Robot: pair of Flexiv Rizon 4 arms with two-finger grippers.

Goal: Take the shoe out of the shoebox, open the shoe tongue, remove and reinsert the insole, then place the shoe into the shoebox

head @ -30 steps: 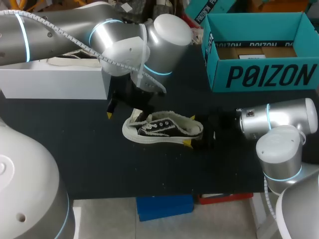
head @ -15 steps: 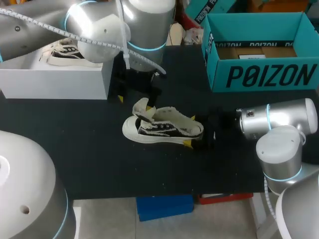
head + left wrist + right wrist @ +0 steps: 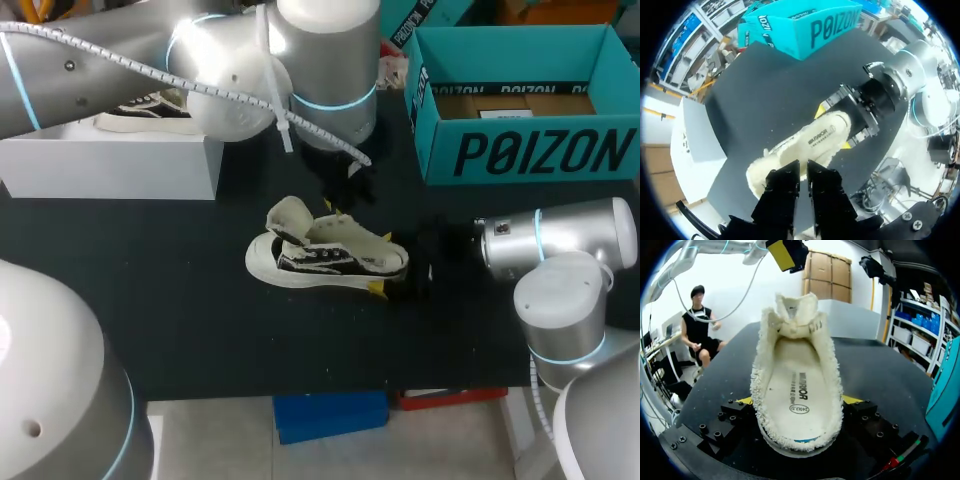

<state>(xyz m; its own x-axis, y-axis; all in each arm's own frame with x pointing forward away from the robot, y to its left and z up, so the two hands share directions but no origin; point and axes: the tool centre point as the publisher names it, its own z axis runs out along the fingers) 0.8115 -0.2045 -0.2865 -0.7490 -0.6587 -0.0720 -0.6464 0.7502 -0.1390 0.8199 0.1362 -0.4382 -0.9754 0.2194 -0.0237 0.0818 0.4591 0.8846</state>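
Standing on the bench (image 3: pixel 200 320) well apart from the teal shoebox (image 3: pixel 540 150), the shoe (image 3: pixel 328 255) has its heel clamped between the yellow tips of the right gripper (image 3: pixel 383 265). Its tongue (image 3: pixel 285 218) is folded up, so the tongue step looks done and the insole (image 3: pixel 797 385), seated flat inside, is the job in hand. The left gripper (image 3: pixel 800 172) hangs just above the shoe with its fingers drawn together on nothing; the next move likely calls for it to part them, dip inside and pinch the insole's edge while the right gripper pins the shoe down.
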